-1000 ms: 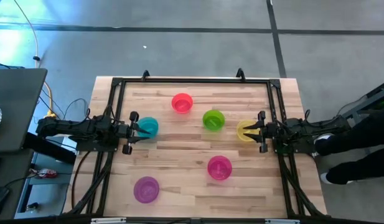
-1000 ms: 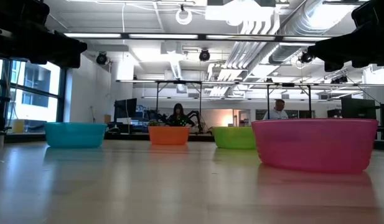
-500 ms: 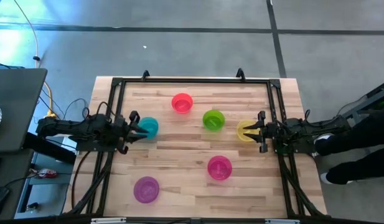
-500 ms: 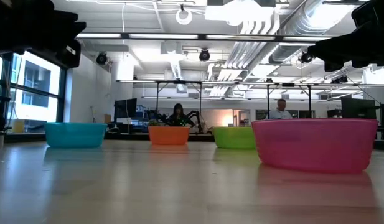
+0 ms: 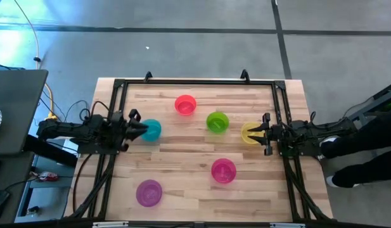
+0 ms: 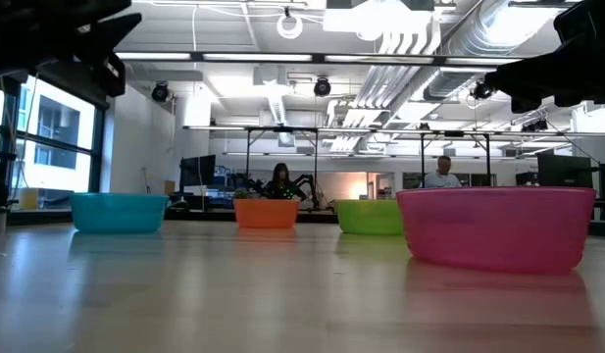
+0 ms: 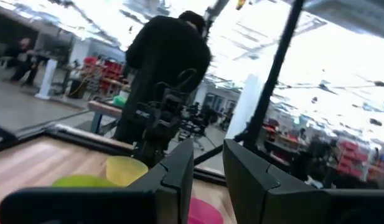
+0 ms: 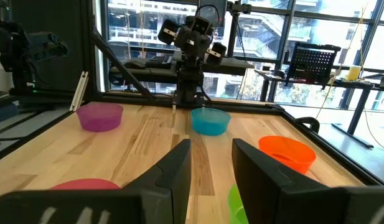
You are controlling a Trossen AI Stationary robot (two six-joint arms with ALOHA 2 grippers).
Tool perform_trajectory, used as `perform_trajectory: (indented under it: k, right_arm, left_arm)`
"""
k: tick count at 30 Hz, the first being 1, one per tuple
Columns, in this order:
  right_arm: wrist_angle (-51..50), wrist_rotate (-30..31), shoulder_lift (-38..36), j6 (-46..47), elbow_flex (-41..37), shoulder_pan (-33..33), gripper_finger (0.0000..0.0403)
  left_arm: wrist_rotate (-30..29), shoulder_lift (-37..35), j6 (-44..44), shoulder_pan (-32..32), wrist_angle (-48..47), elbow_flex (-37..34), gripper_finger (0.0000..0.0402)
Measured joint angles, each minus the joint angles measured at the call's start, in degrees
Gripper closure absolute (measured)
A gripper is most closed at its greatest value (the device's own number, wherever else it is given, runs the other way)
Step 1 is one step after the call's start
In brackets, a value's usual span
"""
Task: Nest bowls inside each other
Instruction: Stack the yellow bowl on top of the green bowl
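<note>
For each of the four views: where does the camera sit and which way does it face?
High: overhead, straight down; both arms, six bowls.
Low: table height, facing the room; pink bowl nearest.
Left wrist: past left hand toward right arm.
Right wrist: past right hand toward left arm.
Shared: teal bowl in high, low, right wrist.

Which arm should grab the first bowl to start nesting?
Probably left. The left claw is rising well above the teal bowl, nothing in it. The right claw is also above the yellow bowl, so it's close; neither holds anything.
</note>
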Motion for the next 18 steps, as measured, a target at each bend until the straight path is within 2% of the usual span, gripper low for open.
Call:
perform_trajectory:
  k: [6, 12, 18]
  right_arm:
    - [0.02, -0.02, 0.0, 1.86, 0.0, -0.02, 0.0295]
    - [0.26, -0.02, 0.01, 7.75, 0.0, 0.0, 0.0295]
    - [3.08, 0.42, 0.02, 11.71, 0.01, 0.0, 0.0295]
  left_arm:
    - [-6.19, 0.21, -3.63, 0.0, 0.27, 0.0, 0.0326]
    - [-6.0, 0.21, 1.75, 0.0, -0.35, 0.0, 0.0326]
    - [-4.99, 0.21, 1.95, 0.0, -1.77, 0.0, 0.0326]
